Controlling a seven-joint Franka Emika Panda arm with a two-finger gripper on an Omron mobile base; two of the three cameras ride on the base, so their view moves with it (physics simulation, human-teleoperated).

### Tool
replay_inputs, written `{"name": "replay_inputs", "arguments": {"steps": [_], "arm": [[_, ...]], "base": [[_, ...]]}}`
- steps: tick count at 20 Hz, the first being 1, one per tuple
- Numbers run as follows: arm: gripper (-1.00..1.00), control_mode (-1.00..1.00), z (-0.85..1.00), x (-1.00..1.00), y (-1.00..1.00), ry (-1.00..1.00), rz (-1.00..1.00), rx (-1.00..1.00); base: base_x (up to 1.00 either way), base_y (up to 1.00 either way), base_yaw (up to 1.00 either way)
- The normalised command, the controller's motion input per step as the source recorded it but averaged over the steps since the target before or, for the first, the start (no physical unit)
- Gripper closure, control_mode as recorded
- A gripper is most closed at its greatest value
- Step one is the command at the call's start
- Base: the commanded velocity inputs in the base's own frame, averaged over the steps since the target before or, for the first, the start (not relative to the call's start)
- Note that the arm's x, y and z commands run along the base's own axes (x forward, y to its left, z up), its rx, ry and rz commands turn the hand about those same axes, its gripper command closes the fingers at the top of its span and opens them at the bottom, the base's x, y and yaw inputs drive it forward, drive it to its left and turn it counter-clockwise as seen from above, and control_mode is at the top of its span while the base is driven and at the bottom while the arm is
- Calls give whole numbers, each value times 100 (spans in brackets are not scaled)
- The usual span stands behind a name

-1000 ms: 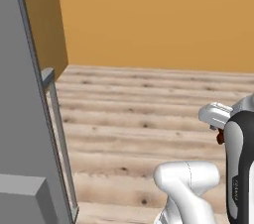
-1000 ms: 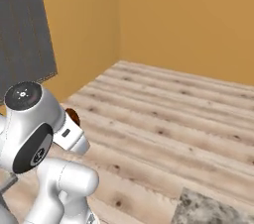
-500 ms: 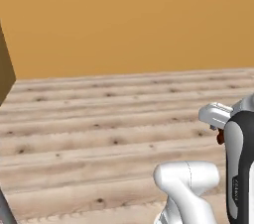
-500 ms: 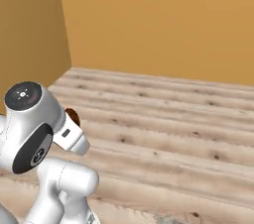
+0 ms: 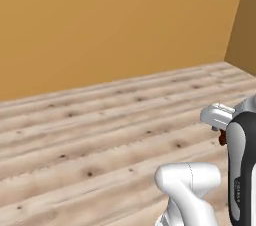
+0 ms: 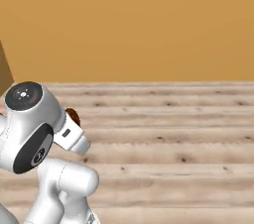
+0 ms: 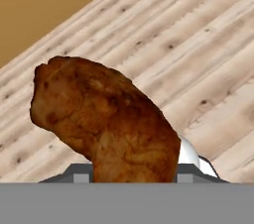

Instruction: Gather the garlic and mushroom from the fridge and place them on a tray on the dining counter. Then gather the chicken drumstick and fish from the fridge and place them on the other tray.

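A browned chicken drumstick (image 7: 106, 124) looms large in the hand view, standing up between my gripper (image 7: 134, 174) jaws, which are shut on it. Grey finger pads (image 7: 79, 172) show on either side of its lower end. In the left base view a small reddish bit of the drumstick (image 5: 221, 139) peeks out beside the white hand. A brown bit of the drumstick (image 6: 73, 115) also shows behind the wrist in the right base view. The fridge, both trays and the dining counter are out of view.
Pale wooden floorboards (image 5: 100, 130) stretch ahead to an orange wall (image 6: 139, 25). A wall corner (image 5: 239, 25) stands at the right of the left base view. A darker brown edge (image 6: 5, 72) sits at the left of the right base view.
The whole picture has swung as the base turns: the grey fridge door slid out at the left, leaving wall and floor. The arm keeps its pose, still holding the drumstick.
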Motion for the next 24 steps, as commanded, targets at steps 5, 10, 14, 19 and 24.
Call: {"name": "replay_inputs", "arguments": {"steps": [5,10,14,19,24], "arm": [[100,100,0,0,0,0,0,0],[100,100,0,0,0,0,0,0],[100,100,0,0,0,0,0,0],[100,100,0,0,0,0,0,0],[100,100,0,0,0,0,0,0]], "base": [[78,0,-49],[75,0,-52],[72,0,-52],[67,0,-52],[65,0,-52]]}}
